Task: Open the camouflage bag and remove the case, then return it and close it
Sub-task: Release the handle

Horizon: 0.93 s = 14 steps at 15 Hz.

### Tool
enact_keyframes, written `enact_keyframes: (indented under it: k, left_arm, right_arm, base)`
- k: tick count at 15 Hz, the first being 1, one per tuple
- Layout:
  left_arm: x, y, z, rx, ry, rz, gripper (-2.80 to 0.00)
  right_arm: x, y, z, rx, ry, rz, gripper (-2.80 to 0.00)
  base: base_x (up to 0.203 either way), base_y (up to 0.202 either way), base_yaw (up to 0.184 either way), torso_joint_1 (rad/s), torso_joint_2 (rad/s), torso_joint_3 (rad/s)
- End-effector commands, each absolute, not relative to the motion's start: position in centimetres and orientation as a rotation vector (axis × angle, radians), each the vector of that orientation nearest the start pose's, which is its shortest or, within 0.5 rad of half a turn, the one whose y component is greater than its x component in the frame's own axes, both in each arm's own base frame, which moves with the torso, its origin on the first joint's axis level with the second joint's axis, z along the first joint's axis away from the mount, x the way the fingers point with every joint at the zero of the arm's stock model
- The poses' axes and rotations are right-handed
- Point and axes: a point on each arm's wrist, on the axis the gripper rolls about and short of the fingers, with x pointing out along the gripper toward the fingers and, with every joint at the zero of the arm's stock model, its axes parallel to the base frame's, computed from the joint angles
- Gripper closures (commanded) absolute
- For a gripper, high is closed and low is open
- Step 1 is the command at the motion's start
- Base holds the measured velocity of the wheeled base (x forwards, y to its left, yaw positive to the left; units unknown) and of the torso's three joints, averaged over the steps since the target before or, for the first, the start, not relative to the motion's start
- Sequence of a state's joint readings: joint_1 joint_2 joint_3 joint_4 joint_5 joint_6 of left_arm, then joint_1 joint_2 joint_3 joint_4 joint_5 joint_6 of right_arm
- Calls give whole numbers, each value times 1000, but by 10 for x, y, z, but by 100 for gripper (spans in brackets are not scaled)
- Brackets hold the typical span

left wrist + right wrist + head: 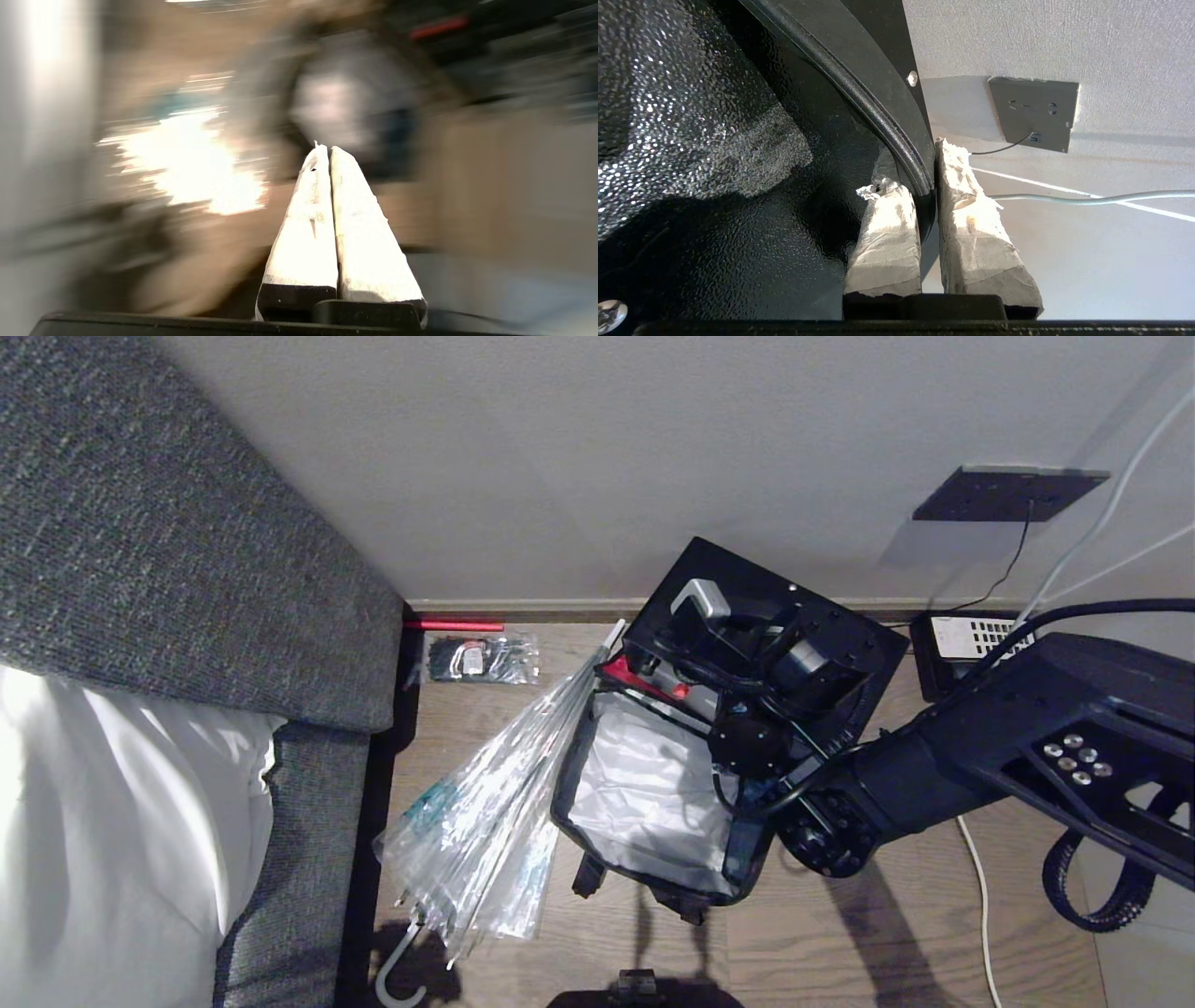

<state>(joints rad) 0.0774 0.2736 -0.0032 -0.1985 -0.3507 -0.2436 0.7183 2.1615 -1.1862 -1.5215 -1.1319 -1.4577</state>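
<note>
Camouflage bag [653, 793] lying open on a wood floor [840, 952] at the foot of a wall, its case held up by the right gripper [927, 179].

Grey sofa [168, 569] with a white cushion [112, 821] fills the robot's left side. Right arm [1027, 756]: reaches in from the right, over the bag. Bag: silvery-white lining exposed, black case [822, 616] raised near the wall. Clear plastic-wrapped umbrella [485, 821]: lies touching the bag's left edge, its handle toward the robot. Right gripper: clenched on the case's black handle, one taped finger [887, 233] inside, the other outside. Left gripper [325, 151]: taped fingers pressed together, nothing between them; its surroundings are blurred, possibly the bag and floor. Small plastic packet [481, 660]: by the skirting, beside the sofa. Wall socket [1008, 493]: above the bag, to the right.
</note>
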Motion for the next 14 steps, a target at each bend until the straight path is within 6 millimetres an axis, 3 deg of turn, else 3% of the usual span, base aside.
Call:
enact_keyframes:
  k: [1,2,5,14]
  left_arm:
    - [1,-2,93,-83,159,-12,0]
    - [0,-1,89,22,202,38,0]
    - [-1,-1,84,123,250,40,0]
    - [-2,-1,79,61,280,43,0]
  right_arm:
    - [316,250,194,-985,26,-544,0]
    - [317,250,194,-985,26,-544,0]
    - [317,250,196,-979,22,-547,0]
    - [315,249,203,-974,17,-556,0]
  base:
    - [0,0,0,0,0,0]
    - [0,0,0,0,0,0]
    - [0,0,0,0,0,0]
    - [0,0,0,0,0,0]
